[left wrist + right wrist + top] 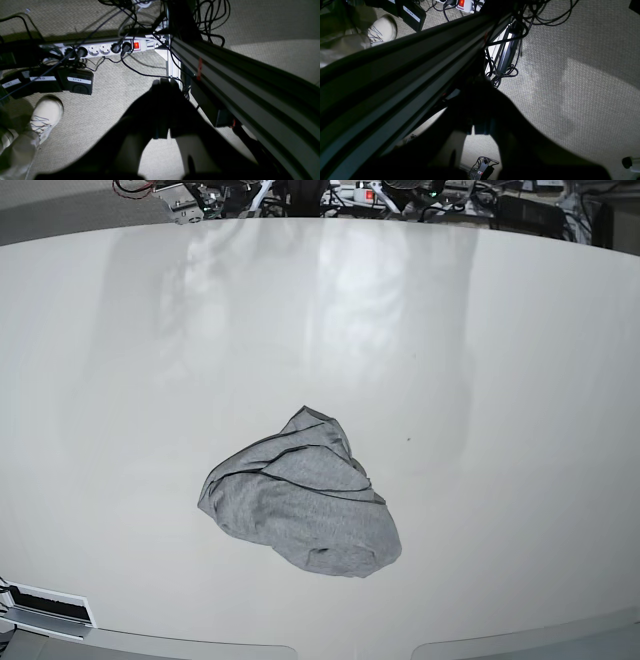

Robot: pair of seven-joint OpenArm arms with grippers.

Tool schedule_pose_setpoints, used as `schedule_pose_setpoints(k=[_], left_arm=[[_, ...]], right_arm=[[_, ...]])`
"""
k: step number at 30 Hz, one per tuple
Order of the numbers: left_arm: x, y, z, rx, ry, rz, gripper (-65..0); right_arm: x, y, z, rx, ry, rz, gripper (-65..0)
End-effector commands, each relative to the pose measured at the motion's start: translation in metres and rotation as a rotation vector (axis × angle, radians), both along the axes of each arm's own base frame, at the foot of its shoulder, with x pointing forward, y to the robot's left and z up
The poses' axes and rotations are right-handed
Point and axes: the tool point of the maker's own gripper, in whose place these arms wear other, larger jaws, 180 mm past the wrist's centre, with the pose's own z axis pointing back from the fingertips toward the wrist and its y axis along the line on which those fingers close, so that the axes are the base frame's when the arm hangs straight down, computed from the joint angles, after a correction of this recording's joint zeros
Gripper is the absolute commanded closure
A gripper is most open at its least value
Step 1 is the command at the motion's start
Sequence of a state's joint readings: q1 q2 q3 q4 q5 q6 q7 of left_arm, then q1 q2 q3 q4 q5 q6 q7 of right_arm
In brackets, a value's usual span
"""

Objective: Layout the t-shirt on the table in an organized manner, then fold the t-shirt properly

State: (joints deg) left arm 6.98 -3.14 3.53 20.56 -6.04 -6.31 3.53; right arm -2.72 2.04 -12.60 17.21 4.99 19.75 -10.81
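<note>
The heather-grey t-shirt (300, 502) lies crumpled in a heap on the glossy white table (480, 340), a little in front of its centre. No lettering shows on it. Neither arm appears in the base view. Both wrist cameras look down at the carpeted floor below the table. My left gripper (163, 83) is a dark silhouette with its fingers closed together, holding nothing. My right gripper (480, 82) looks the same, dark, closed and empty. Both are far from the shirt.
An aluminium frame rail (237, 75) runs beside the left gripper and also past the right one (395, 75). On the floor are a power strip (105, 48), black pedal boxes (78, 81), cables and a person's white shoe (47, 112). Equipment sits beyond the table's far edge (330, 195).
</note>
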Motion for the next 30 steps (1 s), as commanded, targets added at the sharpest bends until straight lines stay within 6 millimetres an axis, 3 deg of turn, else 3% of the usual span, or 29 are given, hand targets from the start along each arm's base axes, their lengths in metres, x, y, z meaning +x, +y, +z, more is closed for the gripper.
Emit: schedule_pose_setpoints(k=[1, 11, 16, 24, 30], left_arm=[[0.002, -0.001, 0.001, -0.004, -0.005, 0.001, 0.0], [-0.008, 0.0, -0.001, 0.0, 0.048, -0.008, 0.0], [-0.029, 0.001, -0.001, 0.006, 0.134, -0.02, 0.0], [-0.052, -0.011, 0.01, -0.022, 0.107, -0.03, 0.0], [-0.077, -0.019, 0.027, -0.085, 0.135, -0.062, 0.0]], right_arm=[[0.005, 0.004, 0.001, 0.017, -0.01, -0.008, 0.0], [0.016, -0.007, 0.002, -0.002, -0.041, 0.022, 0.0], [0.015, -0.025, 0.001, -0.029, -0.038, 0.02, 0.0], [-0.03, -0.045, 0.0, -0.056, 0.015, 0.029, 0.0], [-0.082, -0.054, 0.011, -0.1, 0.128, 0.077, 0.0]])
